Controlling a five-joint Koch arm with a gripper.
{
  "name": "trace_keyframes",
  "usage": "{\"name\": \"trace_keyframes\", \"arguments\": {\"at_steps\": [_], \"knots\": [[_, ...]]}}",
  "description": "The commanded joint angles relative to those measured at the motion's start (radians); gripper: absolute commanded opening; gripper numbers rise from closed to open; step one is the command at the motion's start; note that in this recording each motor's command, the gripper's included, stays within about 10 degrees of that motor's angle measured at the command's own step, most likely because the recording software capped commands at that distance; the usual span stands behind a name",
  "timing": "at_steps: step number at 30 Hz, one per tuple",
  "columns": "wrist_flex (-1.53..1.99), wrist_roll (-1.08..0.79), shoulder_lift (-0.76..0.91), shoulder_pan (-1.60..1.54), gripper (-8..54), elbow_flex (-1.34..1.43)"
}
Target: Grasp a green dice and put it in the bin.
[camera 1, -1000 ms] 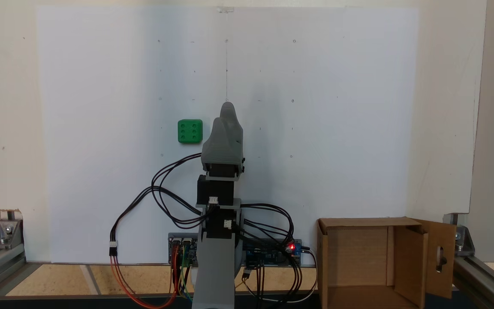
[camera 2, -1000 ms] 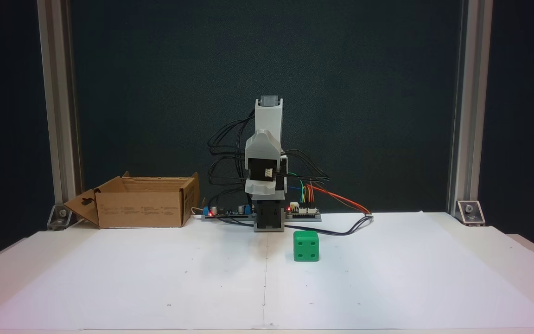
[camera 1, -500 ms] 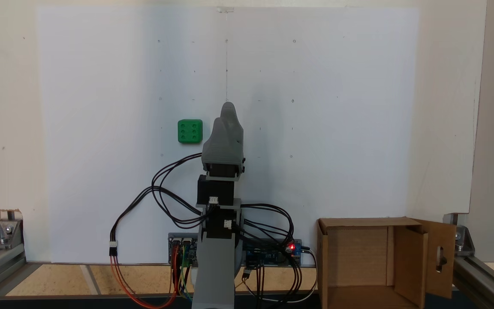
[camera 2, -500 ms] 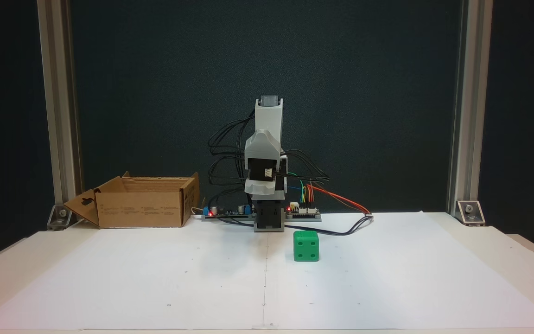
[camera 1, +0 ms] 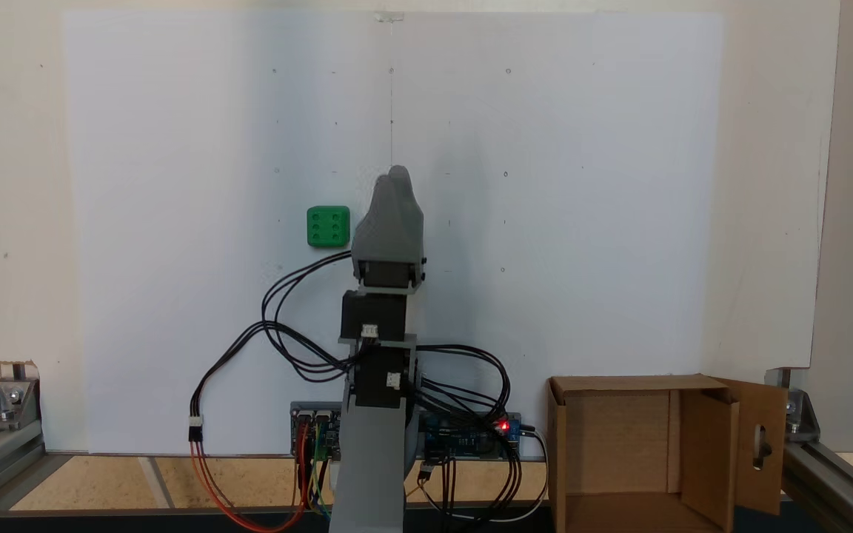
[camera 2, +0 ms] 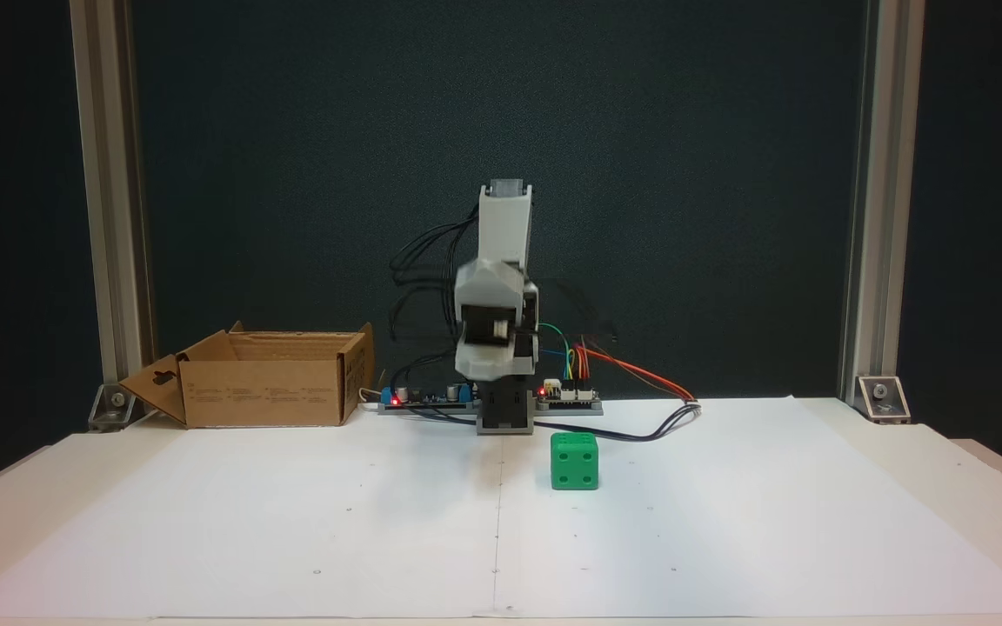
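Observation:
The green dice (camera 1: 328, 226) lies on the white paper with its six-pip face up; from the front the dice (camera 2: 574, 461) sits just right of the arm's base. My grey gripper (camera 1: 395, 178) hangs above the paper, just right of the dice and apart from it. Its jaws are partly open, with nothing between them. The arm (camera 2: 505, 226) stands folded, and its wrist and gripper are motion-blurred. The bin (camera 1: 623, 383) is an open cardboard box at the lower right, with a keyhole cutout in one flap; from the front the bin (camera 2: 262, 391) is at the left.
Black cables (camera 1: 286, 326) loop left of the arm, close below the dice. Circuit boards (camera 1: 463, 437) and coloured wires sit at the arm's base. Aluminium frame posts (camera 2: 110, 217) stand at the table's back corners. White paper (camera 1: 582, 185) covers the table.
The gripper has moved a little up the top-down view, away from the base, and now sits level with the dice. The dice and the bin have not moved.

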Motion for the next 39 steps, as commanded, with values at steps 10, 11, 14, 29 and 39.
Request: {"name": "trace_keyframes", "arguments": {"at_steps": [10,11,14,29,39], "knots": [[0.793,0.133,0.109,0.015,42.5,-0.452],[0.862,0.158,0.107,0.012,42.5,-0.515],[1.06,0.249,0.104,-0.02,42.4,-0.692],[2.026,0.495,-0.196,-0.364,42.5,-0.946],[2.365,0.606,-0.341,-0.425,43.6,-1.112]]}}
